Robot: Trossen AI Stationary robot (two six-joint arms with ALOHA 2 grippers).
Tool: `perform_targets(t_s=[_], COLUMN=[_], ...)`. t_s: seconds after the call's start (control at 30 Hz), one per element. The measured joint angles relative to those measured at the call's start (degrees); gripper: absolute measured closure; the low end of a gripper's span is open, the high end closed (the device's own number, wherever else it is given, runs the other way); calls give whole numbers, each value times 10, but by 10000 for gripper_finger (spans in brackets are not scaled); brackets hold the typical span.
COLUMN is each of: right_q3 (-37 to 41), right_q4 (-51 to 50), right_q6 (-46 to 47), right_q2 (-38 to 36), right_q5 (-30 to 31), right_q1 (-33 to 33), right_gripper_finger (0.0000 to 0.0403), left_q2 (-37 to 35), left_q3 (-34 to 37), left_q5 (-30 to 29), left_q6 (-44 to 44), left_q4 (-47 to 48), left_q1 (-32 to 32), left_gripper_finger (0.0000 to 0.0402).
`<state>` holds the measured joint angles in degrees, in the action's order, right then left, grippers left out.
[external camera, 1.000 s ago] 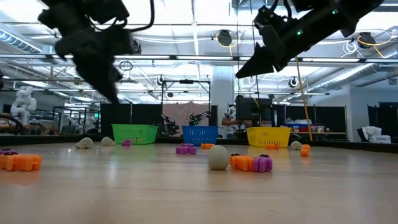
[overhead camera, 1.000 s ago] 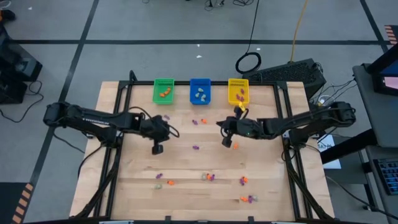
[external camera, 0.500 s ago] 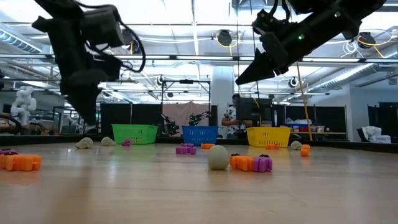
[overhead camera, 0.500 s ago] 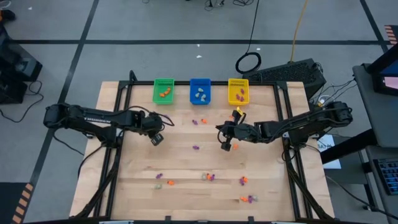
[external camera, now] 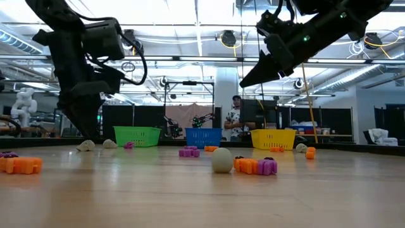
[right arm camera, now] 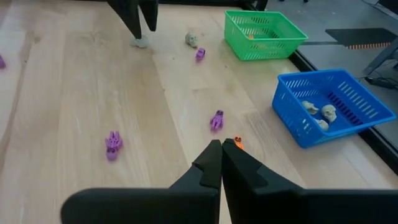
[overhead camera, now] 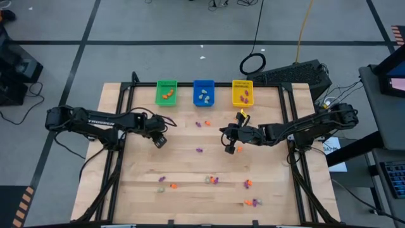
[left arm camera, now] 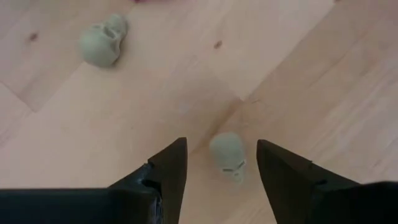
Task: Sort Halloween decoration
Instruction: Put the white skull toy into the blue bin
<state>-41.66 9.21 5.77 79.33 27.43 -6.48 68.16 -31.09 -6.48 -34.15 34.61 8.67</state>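
Note:
My left gripper [left arm camera: 221, 165] stands open, low over the table's left half [overhead camera: 159, 140]. Its two fingers flank a pale skull trinket [left arm camera: 227, 155] that lies on the wood, with a gap on each side. A second pale skull [left arm camera: 102, 43] lies a little farther off. My right gripper [right arm camera: 221, 153] is shut with nothing between its fingers and hangs above the table's middle [overhead camera: 229, 145]. A small orange trinket [right arm camera: 237, 144] lies on the wood below it. More Halloween decoration in orange and purple [overhead camera: 212, 180] lies scattered toward the near edge.
Along the far edge stand a green bin [overhead camera: 166, 92] with orange pieces, a blue bin [overhead camera: 203, 92] with pale skulls and a yellow bin [overhead camera: 242, 92] with several pieces. Purple trinkets [right arm camera: 216, 119] lie mid-table. A person [external camera: 236, 120] stands in the room behind.
My left gripper has gone down and toward the far edge, coming to rest low over the pale skull, and its fingers have opened. The skull has stayed where it lay.

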Motion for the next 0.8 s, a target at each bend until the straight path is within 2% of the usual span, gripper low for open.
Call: perform_targets(t_s=[0.43, 0.57, 0.8], right_q3=[0, 0, 0], right_q4=[0, 0, 0], right_q6=[0, 0, 3], right_q2=[0, 0, 0], right_q5=[-1, -1, -2], right_q1=[0, 0, 0], right_gripper_finger=[403, 403, 403], left_q2=[0, 0, 1], left_q3=[62, 68, 69], left_q5=[16, 19, 30], left_q6=[-15, -8, 54], left_q4=[-61, -63, -82], left_q1=[0, 0, 0], left_gripper_finger=[217, 245, 316])
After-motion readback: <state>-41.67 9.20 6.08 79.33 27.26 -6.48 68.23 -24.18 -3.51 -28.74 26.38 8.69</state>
